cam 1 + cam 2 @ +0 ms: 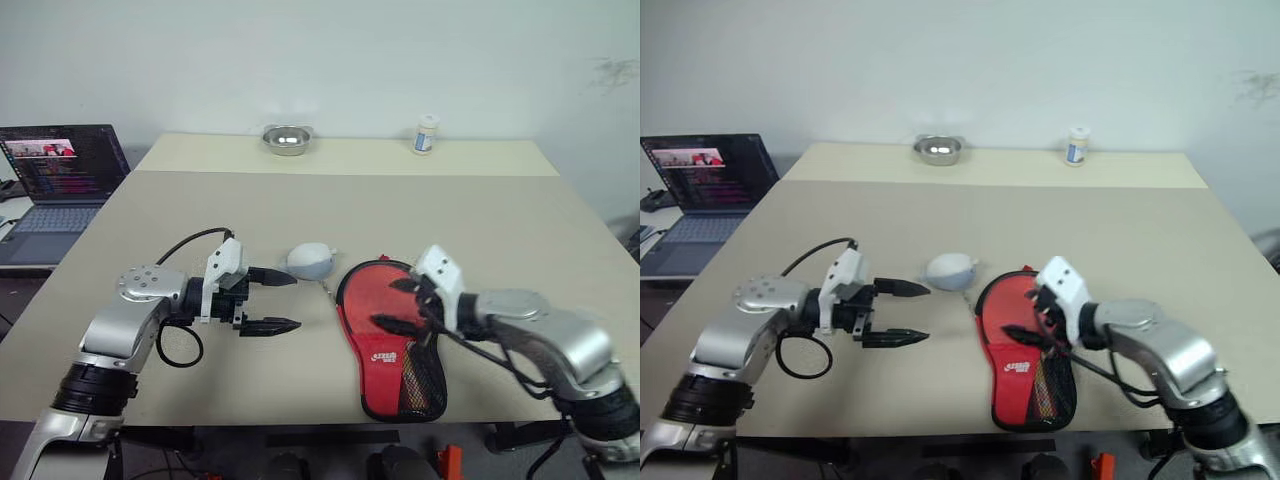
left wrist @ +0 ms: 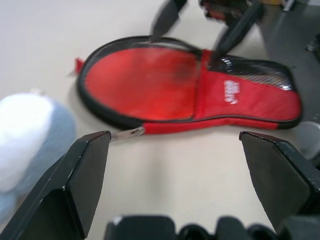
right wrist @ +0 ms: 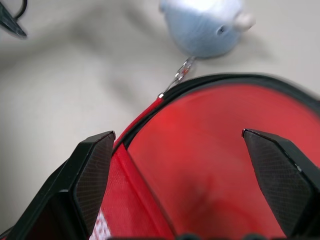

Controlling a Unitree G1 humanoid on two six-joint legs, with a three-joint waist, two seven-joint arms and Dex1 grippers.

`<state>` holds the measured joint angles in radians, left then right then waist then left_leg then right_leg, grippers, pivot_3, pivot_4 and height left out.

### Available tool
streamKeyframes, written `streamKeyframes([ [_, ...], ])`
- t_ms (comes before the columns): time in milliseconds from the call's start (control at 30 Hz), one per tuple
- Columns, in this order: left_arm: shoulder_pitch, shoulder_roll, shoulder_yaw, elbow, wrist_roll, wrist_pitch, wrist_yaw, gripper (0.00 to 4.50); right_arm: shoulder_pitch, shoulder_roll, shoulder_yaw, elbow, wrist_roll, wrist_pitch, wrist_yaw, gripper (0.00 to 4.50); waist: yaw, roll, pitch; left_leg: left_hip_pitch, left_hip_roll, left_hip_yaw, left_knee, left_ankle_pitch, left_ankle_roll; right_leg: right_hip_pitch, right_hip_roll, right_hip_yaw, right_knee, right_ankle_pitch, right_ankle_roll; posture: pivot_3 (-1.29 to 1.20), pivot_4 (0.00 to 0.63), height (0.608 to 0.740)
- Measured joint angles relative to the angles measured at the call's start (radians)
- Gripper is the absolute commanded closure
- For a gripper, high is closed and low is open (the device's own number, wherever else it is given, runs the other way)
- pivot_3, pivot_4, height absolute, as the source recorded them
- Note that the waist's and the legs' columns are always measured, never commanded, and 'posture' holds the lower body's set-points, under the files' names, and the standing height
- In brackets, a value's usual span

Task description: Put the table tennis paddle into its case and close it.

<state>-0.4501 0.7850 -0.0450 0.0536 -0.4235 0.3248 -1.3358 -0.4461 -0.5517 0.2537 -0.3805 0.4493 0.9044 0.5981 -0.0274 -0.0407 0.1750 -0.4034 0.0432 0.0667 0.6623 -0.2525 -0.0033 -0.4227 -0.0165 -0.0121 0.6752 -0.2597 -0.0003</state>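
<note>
The paddle point(image 1: 372, 300) lay inside the red case point(image 1: 398, 362) near the front edge of the table point(image 1: 480, 210), its round red face showing through the unzipped mouth, with both pincers released and empty: the right pincer point(image 1: 396, 305) over the case, the left pincer point(image 1: 272, 301) beside it. The likely trouble was the soft case sliding toward the edge or the flap bunching if the zip pull point(image 2: 131, 133) were tugged without the other pincer pinning the fabric. A white logo point(image 2: 231, 92) sat on the case, its writing too small to read.
</note>
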Motion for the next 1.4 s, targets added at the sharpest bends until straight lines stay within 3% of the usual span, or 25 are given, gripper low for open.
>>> streamKeyframes([
  [333, -0.168, -0.081, 0.004, 0.158, 0.081, -0.006, 0.169, 0.00, -0.007, 0.108, 0.077, 0.152, -0.142, -0.093, -0.018, 0.03, 0.001, 0.000, 0.000, 0.001, 0.000, -0.001, 0.001, 0.000, 0.000, 0.000, 0.001, -0.001, 0.003, 0.000, 0.000, 0.00, 0.150, 0.740],
  [933, -0.538, -0.298, -0.120, 0.983, 0.380, -0.276, 0.192, 0.00, -0.022, 0.144, 0.080, 0.107, -0.182, -0.071, -0.032, 0.03, -0.001, 0.000, 0.000, 0.001, 0.000, -0.001, 0.001, 0.000, 0.000, 0.000, 0.002, -0.001, 0.003, 0.000, 0.000, 0.00, 0.150, 0.740],
  [1033, -0.557, -0.339, -0.119, 1.077, 0.408, -0.310, 0.214, 0.56, -0.042, 0.149, 0.076, 0.073, -0.182, -0.064, -0.035, 0.00, -0.002, 0.000, 0.000, 0.000, 0.000, -0.001, 0.001, 0.000, 0.000, 0.000, 0.002, -0.002, 0.003, 0.000, 0.000, 0.00, 0.150, 0.740],
  [1200, -0.567, -0.349, -0.102, 1.102, 0.419, -0.330, 0.205, 2.34, -0.043, 0.162, 0.063, 0.094, -0.192, -0.065, -0.048, 0.00, -0.001, -0.001, 0.000, 0.000, -0.001, -0.001, 0.001, 0.000, 0.000, 0.000, 0.001, -0.002, 0.003, 0.000, 0.000, 0.00, 0.150, 0.740],
  [1400, -0.565, -0.350, -0.086, 1.100, 0.420, -0.333, 0.178, 3.93, -0.007, 0.168, 0.063, 0.179, -0.202, -0.079, -0.051, 0.00, -0.001, -0.001, 0.000, 0.001, -0.001, -0.001, 0.001, 0.000, 0.000, 0.001, 0.000, -0.001, 0.004, 0.000, 0.000, 0.00, 0.150, 0.740],
])
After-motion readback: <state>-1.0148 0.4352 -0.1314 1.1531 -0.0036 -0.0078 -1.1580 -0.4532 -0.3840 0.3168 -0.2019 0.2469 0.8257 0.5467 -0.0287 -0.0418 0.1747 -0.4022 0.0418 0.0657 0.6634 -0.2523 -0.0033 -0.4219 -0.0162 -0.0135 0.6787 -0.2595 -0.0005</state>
